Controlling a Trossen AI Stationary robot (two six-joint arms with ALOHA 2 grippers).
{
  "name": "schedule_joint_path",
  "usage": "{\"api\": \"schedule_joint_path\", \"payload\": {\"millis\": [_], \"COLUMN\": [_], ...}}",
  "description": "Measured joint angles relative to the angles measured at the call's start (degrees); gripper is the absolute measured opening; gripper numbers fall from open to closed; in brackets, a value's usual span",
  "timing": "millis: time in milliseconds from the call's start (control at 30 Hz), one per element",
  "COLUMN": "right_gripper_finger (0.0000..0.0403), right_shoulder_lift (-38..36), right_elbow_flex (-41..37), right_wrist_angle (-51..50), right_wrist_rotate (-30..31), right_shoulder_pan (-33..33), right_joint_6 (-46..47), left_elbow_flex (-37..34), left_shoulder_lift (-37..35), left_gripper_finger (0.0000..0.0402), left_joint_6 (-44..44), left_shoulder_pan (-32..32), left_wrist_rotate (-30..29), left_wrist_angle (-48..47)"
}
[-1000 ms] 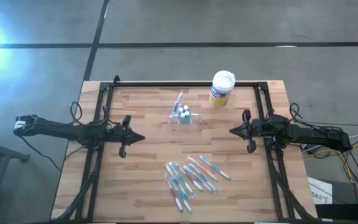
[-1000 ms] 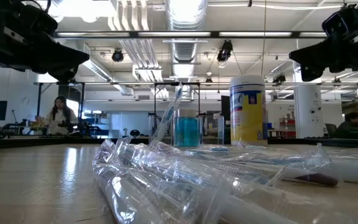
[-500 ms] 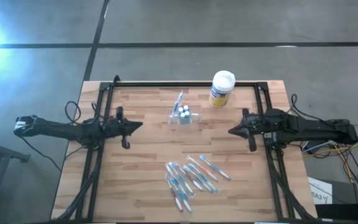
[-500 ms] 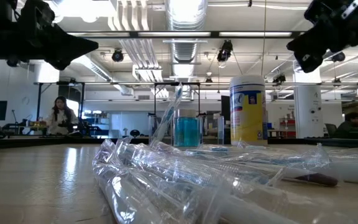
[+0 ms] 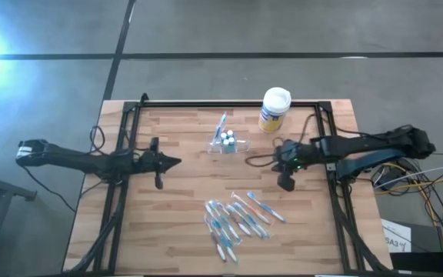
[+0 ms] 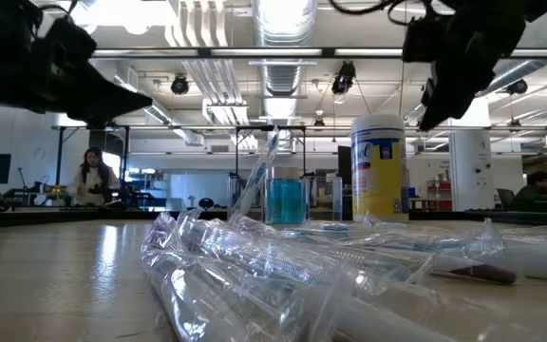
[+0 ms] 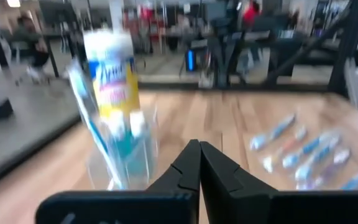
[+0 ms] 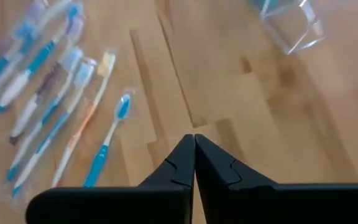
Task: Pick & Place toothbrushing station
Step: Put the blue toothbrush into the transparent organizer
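Compared with the earlier high view, the right gripper (image 5: 281, 165) had swung inward from the table's right edge toward the middle, while the left gripper (image 5: 168, 162) had barely shifted near the left edge. Both grippers had their fingers pressed together and carried nothing. The toothbrushing station (image 5: 227, 143) stood upright toward the far middle of the table (image 5: 183, 200), between the two arms and apart from both; the right gripper lay nearer to it, probably on its way to the loose toothbrushes. It was a small see-through plastic cup, with one blue-white toothbrush (image 5: 223, 123) leaning out of it and white-capped tubes (image 5: 228, 138) inside. The yellow canister (image 5: 274, 109) stood near it at the far edge. A heap of wrapped toothbrushes (image 5: 237, 219) lay on the near side, presumably the stock to be loaded; in the right wrist view they lay spread on the wood (image 8: 55, 93).
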Motion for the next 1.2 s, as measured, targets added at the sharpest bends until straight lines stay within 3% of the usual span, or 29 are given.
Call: {"api": "schedule_joint_path", "payload": {"millis": [167, 367, 567, 1200], "right_gripper_finger": [0.0045, 0.0128, 0.0188, 0.0253], "right_shoulder_lift": [7.8, 14.6, 20.4, 36.4], "right_elbow_flex": [1.5, 1.7, 2.9, 14.0], "right_wrist_angle": [0.5, 4.4, 4.5, 4.3], "right_wrist_rotate": [-0.5, -6.5, -6.1, -6.6], "right_shoulder_pan": [1.9, 5.3, 7.9, 11.0], "right_joint_6": [0.6, 3.1, 9.0, 9.2], "left_elbow_flex": [0.1, 0.0, 0.0, -0.4], "left_shoulder_lift": [1.6, 2.2, 2.2, 2.4], "left_gripper_finger": [0.0007, 0.0012, 0.0017, 0.0015], "left_joint_6": [-3.2, -7.0, -9.0, -13.5], "left_shoulder_pan": [0.0, 0.0, 0.0, 0.0], "left_wrist_rotate": [0.0, 0.0, 0.0, 0.6], "left_wrist_angle": [0.3, -0.1, 0.2, -0.6]}}
